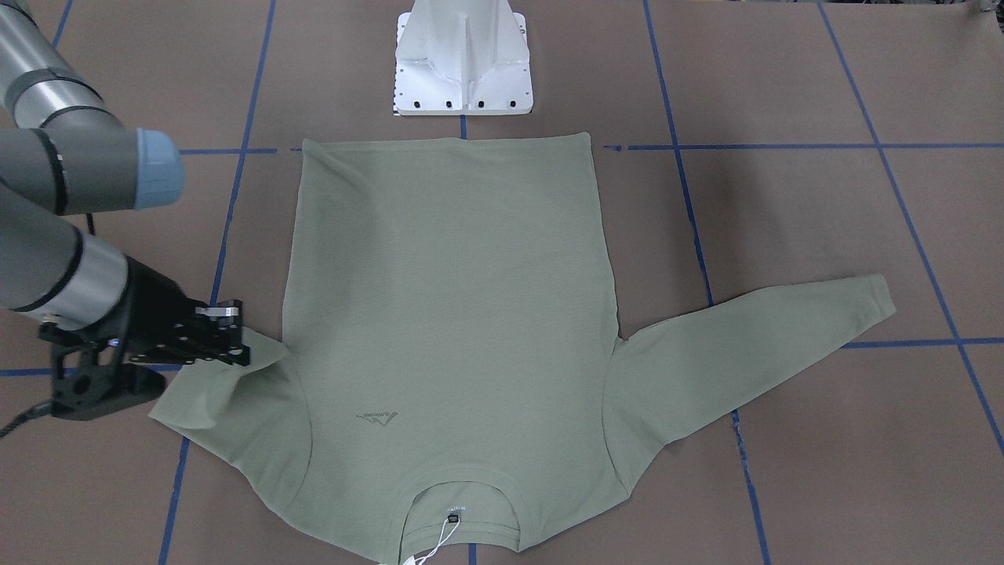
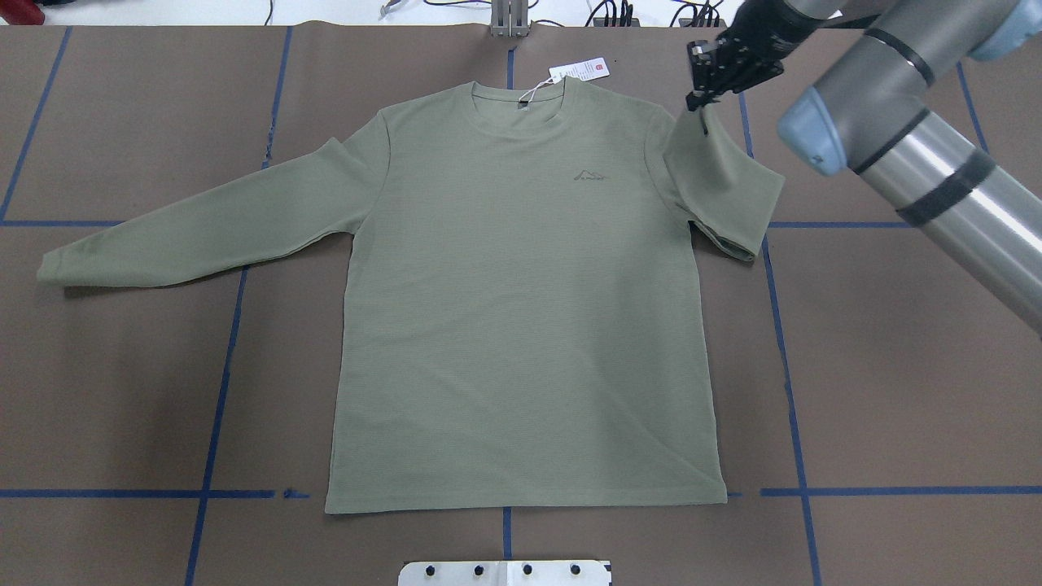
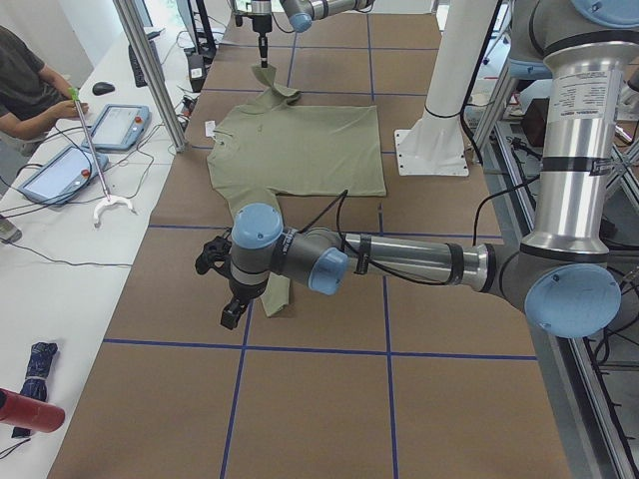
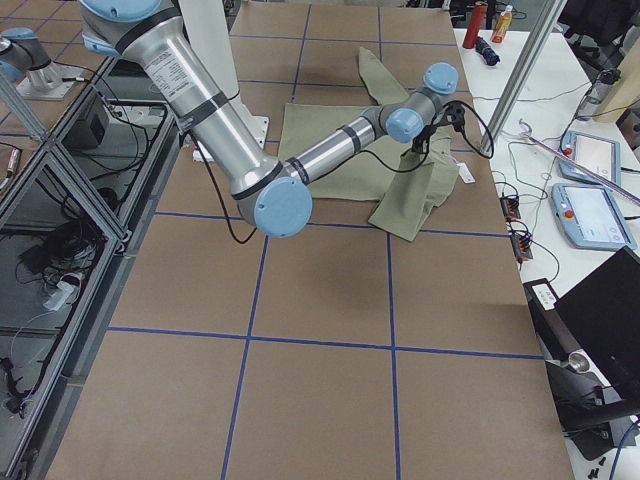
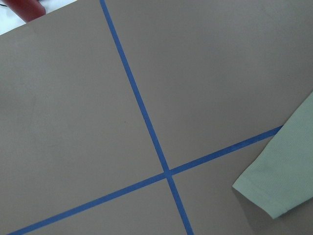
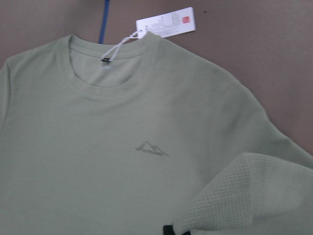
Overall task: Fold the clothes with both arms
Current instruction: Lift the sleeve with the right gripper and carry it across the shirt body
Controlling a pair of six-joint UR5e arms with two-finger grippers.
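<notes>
1. Nearest the robot, the white metal pedestal base (image 2: 505, 573) stands just beside the hem of the sage-green long-sleeved crew-neck shirt (image 2: 521, 309). The shirt lies front up and flat on the brown paper-covered table (image 2: 895, 391), collar at the far side.

2. The left-side sleeve (image 2: 203, 228) lies stretched out flat. The left gripper (image 3: 230, 311) hovers near its cuff (image 5: 281, 176), which sits at the edge of the wrist view. I only see this gripper from the side camera, so I cannot tell whether its fingers are apart or together. If it comes down from here it could miss the cuff and pinch the paper instead.

3. Farther out, the right gripper (image 2: 702, 99) is clamped on the end of the right-side sleeve (image 2: 720, 191) and holds it lifted near the shoulder, the rest doubled over below it. The pinch looks thin to me, so a quick sweep across the chest could let the fabric slip out. Pulling too far could also drag the shoulder and wrinkle the flat body.

4. Farthest, the white hang tag with a red mark (image 2: 580, 70) lies on the table just beyond the collar. Its string could snag a finger, or the tag could end up trapped under a fold.
</notes>
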